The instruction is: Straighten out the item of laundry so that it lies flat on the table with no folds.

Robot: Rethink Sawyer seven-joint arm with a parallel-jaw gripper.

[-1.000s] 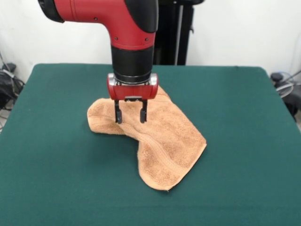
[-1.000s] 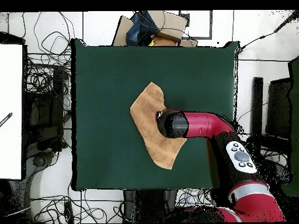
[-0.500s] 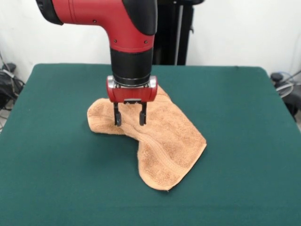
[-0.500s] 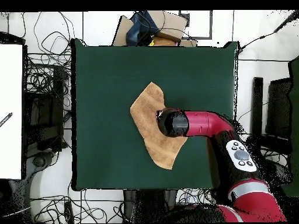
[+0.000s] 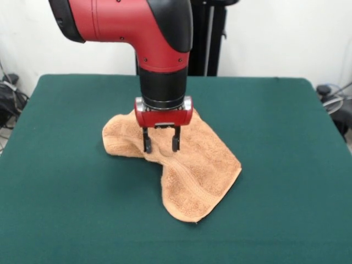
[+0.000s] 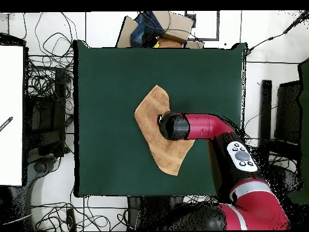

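Hovering over a folded, crumpled orange-tan towel (image 5: 181, 165) on the green table (image 5: 66, 209), the red arm's gripper (image 5: 161, 146) has its fingers spread apart, grasping nothing.

An orange-tan terry towel (image 5: 187, 165) lies rumpled and folded over itself, a bent shape, at the centre of the dark green worktop (image 5: 286, 143).

Overhead: tangled black cables (image 6: 48, 90) on floor, well left of gripper. White panel (image 6: 11, 115) further left. Cardboard box (image 6: 158, 27) with dark blue item (image 6: 146, 25), beyond gripper.
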